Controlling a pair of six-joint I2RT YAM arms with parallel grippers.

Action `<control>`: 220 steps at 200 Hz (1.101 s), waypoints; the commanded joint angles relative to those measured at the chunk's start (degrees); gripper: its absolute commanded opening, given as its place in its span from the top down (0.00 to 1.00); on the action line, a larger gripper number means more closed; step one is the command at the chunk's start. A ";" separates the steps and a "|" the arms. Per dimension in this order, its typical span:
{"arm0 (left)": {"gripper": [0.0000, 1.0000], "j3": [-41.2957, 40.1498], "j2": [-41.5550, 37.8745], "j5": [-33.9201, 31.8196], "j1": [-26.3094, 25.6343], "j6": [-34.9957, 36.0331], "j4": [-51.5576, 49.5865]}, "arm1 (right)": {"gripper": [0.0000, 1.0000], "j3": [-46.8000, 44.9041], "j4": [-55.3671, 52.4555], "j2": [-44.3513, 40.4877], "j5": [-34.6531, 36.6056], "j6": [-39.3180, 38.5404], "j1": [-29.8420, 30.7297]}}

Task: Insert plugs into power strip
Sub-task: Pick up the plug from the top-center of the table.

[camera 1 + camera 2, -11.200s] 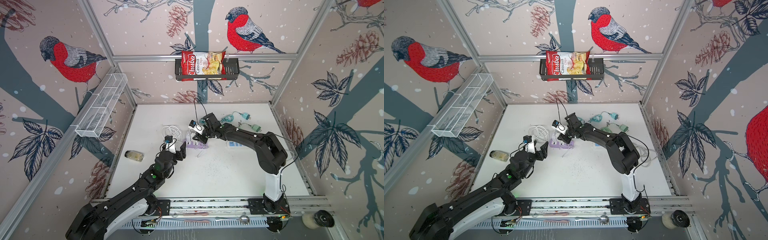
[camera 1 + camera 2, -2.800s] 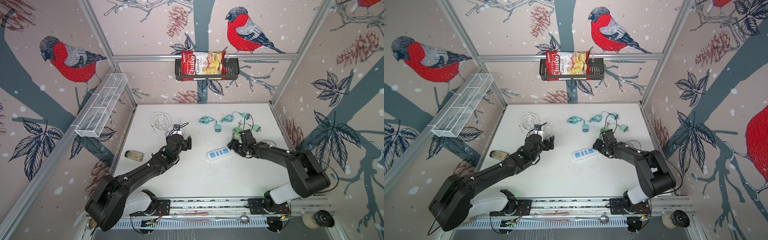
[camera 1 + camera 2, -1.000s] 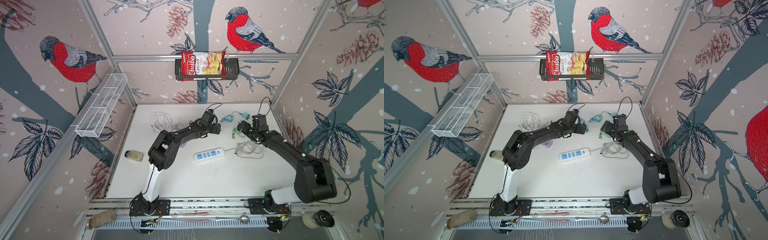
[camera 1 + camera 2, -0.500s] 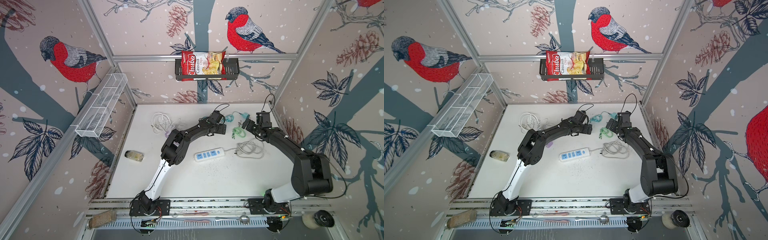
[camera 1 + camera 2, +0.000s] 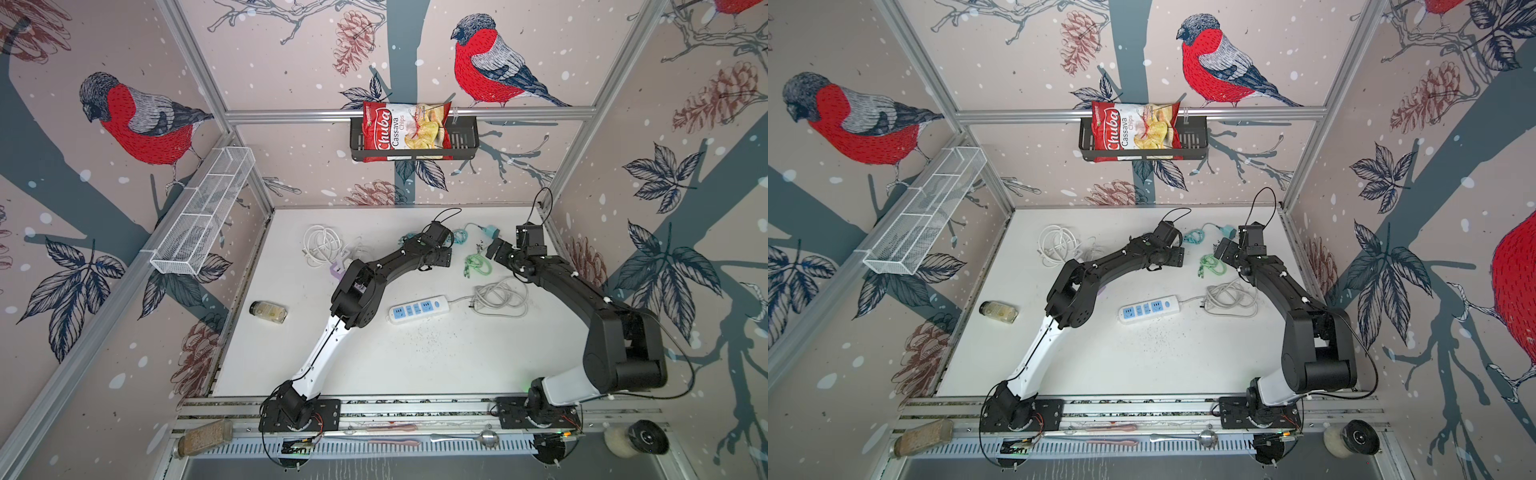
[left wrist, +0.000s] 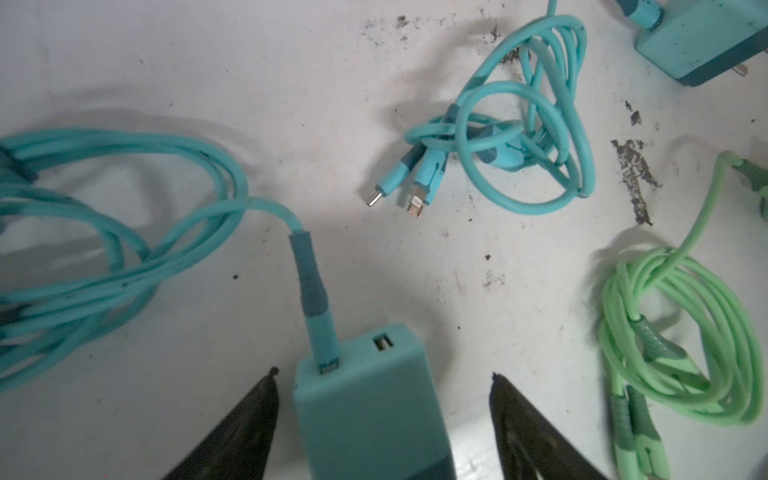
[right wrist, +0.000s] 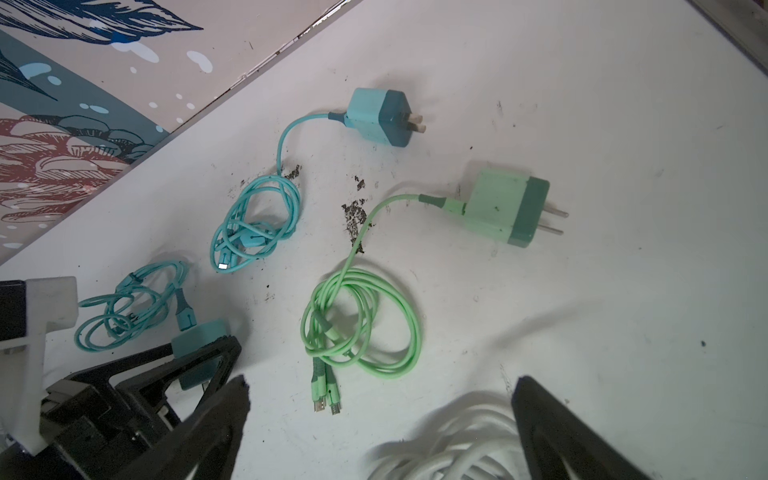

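Heads up, your left jaws are down around a teal plug (image 6: pixel 365 399), one on each side, set a bit wider than the plug. In the left wrist view you can see a gap on both sides, so nothing is pinched. That plug lies flat on the worktop (image 5: pixel 415 365) just behind the power strip (image 5: pixel 419 309), on the back-wall side. Its teal cable (image 6: pixel 124 216) is stuck in its end and loops off away from it.

Your right jaws are spread wide with nothing in them. They hang above the worktop behind the strip's right end, near the strip's own grey-white cord (image 5: pixel 498 297), which is coiled just beside that end.

The second teal plug (image 7: pixel 378 120) is further behind the strip, near the back wall, lying on its side. The mint green plug (image 7: pixel 505 212) also lies behind the strip's right end, prongs level with the worktop, with its cable (image 7: pixel 361 324) coiled close by. A bundle of white cable (image 5: pixel 322 245) sits well behind the strip's left end, but I can't pick out the white plugs in it. The strip itself lies with its blue sockets facing up
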 commanded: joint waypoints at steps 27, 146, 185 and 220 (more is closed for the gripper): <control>0.35 -1.14 0.35 0.21 -1.07 -1.57 -4.47 | 0.00 -0.15 0.74 -1.24 -1.09 -1.53 -0.70; 0.74 -8.81 -7.15 -1.46 -1.17 -0.54 -2.73 | 0.01 1.19 -3.70 -2.02 -2.34 3.41 1.09; 0.78 -22.01 -18.64 0.71 -1.16 2.90 6.01 | 0.00 3.79 -6.33 0.16 -7.38 0.91 5.59; 0.81 -34.68 -30.37 -0.44 -1.82 8.67 12.85 | 0.00 3.12 -4.68 -0.76 -15.29 -0.05 9.73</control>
